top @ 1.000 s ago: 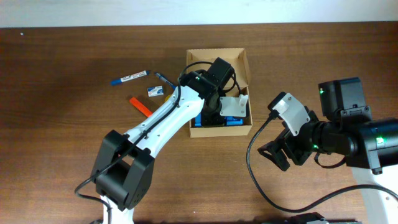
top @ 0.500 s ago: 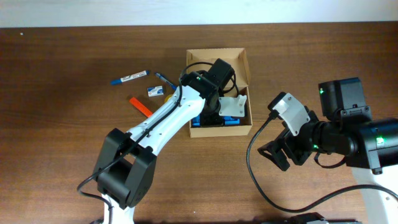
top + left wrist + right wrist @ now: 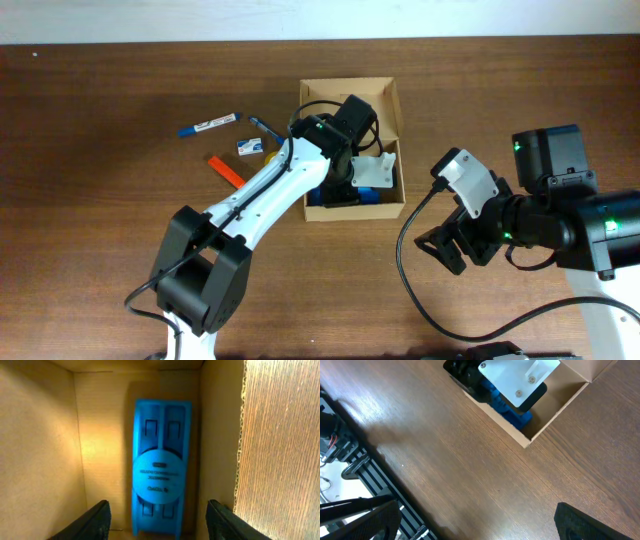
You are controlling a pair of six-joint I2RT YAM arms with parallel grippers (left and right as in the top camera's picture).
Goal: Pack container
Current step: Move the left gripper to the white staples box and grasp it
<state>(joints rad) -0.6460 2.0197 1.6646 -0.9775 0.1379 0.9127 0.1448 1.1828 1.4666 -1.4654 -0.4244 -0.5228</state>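
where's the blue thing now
Left wrist view: the blue thing lies flat inside the cardboard box, beside one side wall, below the open left gripper.

Overhead: looks straight down from high above the cardboard box [image 3: 335, 92], taking in the whole table [image 3: 100, 250]. Left wrist: peers from above that box, very near, toward its floor. Right wrist: slants down from beside the box, sharing its corner with overhead.

Container [image 3: 335, 92]: small plain tan cardboard box, rectangular, upright on the wooden surface, centre and towards the far side. Top is open. Inner walls [image 3: 40, 435] are bare corrugated card. A blue plastic case [image 3: 161, 467] lies flat on its floor, along the near wall.
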